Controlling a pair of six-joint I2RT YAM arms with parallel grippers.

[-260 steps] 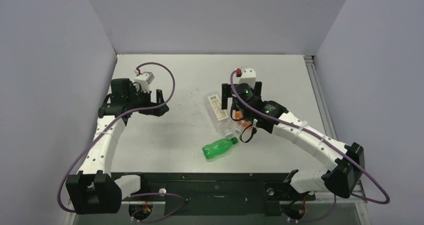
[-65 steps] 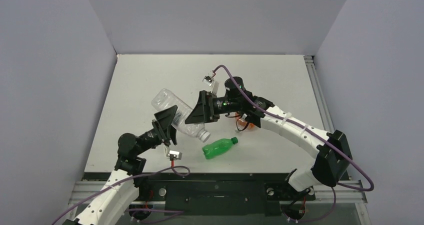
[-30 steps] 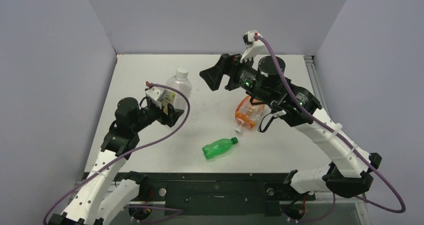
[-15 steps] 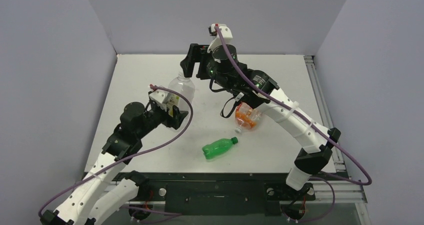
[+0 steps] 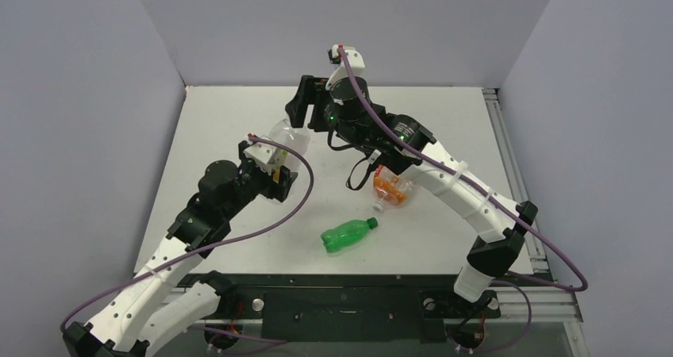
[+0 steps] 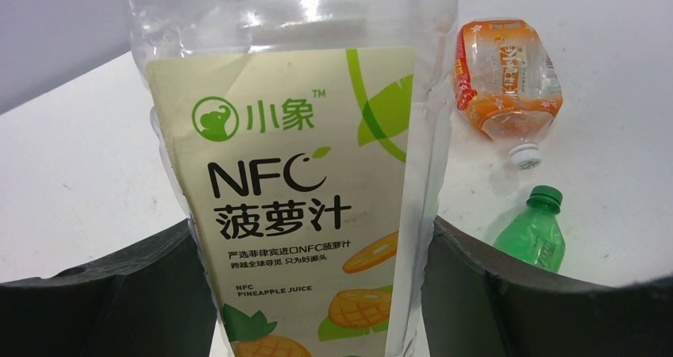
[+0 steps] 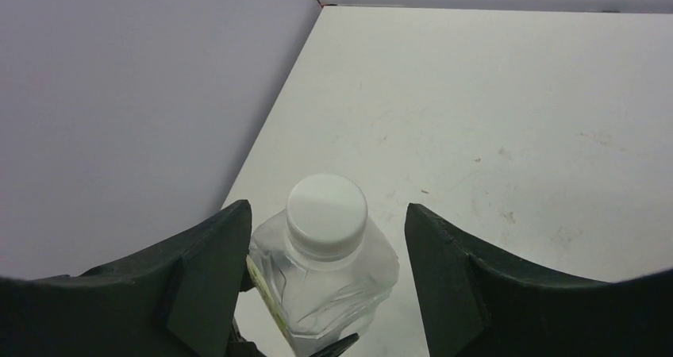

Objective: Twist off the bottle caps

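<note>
a white, faintly speckled worktop [image 7: 516, 135] spreads beneath the right claw [image 7: 325, 214], and pale lilac-grey walls [image 7: 143, 95] rise beyond it and to its left.

I read: clear bottle [image 6: 317, 24], cream label [image 6: 262, 79] with green/black print; white cap [image 7: 326, 205]; orange bottle [image 6: 506, 75]; green bottle [image 6: 536, 234].

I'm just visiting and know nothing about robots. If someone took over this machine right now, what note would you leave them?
The left tool is shut on the clear bottle, holding it upright.
The right tool is open, straddling that bottle's white cap without gripping it.
The orange bottle and the green bottle lie on the table, both capped.
Done: no cap is off. Left: unscrew all three, this white cap first.
</note>
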